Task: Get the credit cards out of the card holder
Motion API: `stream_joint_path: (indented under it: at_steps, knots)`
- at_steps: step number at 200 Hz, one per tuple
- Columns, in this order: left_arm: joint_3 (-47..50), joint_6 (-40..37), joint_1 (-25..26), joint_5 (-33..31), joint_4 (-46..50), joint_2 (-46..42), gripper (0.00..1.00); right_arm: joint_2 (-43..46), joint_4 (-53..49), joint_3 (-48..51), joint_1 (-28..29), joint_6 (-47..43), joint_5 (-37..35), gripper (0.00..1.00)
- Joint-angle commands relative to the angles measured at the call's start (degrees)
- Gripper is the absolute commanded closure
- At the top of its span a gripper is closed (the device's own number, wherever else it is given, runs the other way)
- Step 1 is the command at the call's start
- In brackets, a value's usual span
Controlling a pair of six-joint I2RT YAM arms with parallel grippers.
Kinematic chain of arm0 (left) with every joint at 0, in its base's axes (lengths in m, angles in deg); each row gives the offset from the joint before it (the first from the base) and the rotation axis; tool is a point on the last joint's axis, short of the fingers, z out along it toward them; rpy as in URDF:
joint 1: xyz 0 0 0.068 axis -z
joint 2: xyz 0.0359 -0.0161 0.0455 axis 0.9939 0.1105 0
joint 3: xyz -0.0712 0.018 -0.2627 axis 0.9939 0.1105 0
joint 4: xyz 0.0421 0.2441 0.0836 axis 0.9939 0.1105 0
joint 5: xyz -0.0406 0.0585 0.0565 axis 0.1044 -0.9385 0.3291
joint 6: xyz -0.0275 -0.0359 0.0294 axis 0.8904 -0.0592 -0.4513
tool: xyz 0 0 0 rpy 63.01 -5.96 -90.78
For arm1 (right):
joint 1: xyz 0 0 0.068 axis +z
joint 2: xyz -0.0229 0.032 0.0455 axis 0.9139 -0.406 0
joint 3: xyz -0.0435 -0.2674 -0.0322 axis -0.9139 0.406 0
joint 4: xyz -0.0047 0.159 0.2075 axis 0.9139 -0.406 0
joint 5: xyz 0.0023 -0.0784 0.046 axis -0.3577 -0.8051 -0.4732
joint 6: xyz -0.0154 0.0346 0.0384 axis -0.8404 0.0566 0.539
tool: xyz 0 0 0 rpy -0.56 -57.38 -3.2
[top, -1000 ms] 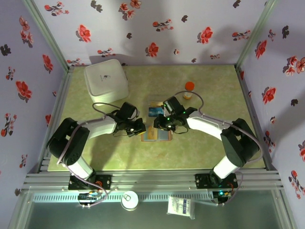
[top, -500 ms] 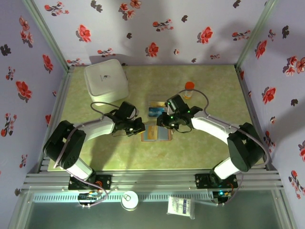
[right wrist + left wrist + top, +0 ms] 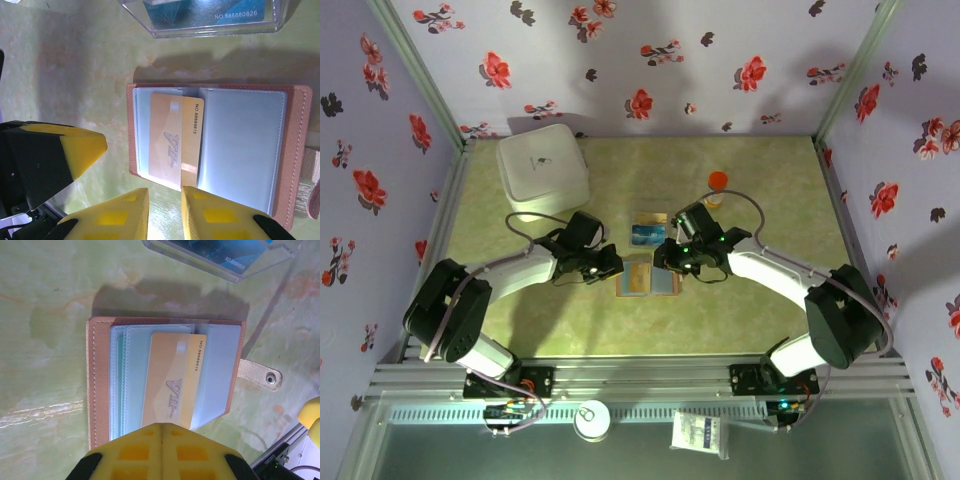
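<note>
Jaws first — my right claw (image 3: 164, 210) stands narrowly parted and empty, at the edge of the orange-yellow plastic VIP card (image 3: 172, 142), which lies partly out of the open tan leather card holder (image 3: 296, 150). My left claw (image 3: 161, 452), closed on nothing, hangs over the holder's edge. I'd pinch the card's edge alone and draw it flat — the clear plastic box (image 3: 210, 22) lies beyond.

clear box (image 3: 649, 232) behind card holder (image 3: 647, 279), near side free
</note>
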State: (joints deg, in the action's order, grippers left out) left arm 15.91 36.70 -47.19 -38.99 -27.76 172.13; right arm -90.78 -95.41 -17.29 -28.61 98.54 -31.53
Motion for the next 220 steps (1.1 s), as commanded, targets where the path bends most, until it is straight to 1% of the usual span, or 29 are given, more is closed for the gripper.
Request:
stream_joint_path:
  at_steps: [1,64,104,185,220]
  knots:
    - [-0.55,-1.18,0.01,-1.10,0.86,-0.98,0.98,0.58,-0.29,-0.25,-0.25,-0.03,-0.54,0.76]
    - [-2.88,-2.22,0.01,-1.06,1.47,0.29,0.98,0.11,-1.61,-1.37,-0.32,-0.63,-0.59,0.75]
    - [-3.88,-2.45,0.18,-0.15,0.42,2.95,0.99,-4.13,0.82,-1.74,-0.25,0.67,3.20,0.75]
    - [-3.09,-2.33,0.36,1.14,-1.07,6.46,1.00,-10.78,6.80,-0.04,-0.34,2.65,7.61,0.75]
    - [-4.41,-2.17,1.30,2.48,-2.25,8.52,1.00,-12.72,7.67,0.46,-0.36,2.59,7.70,0.75]
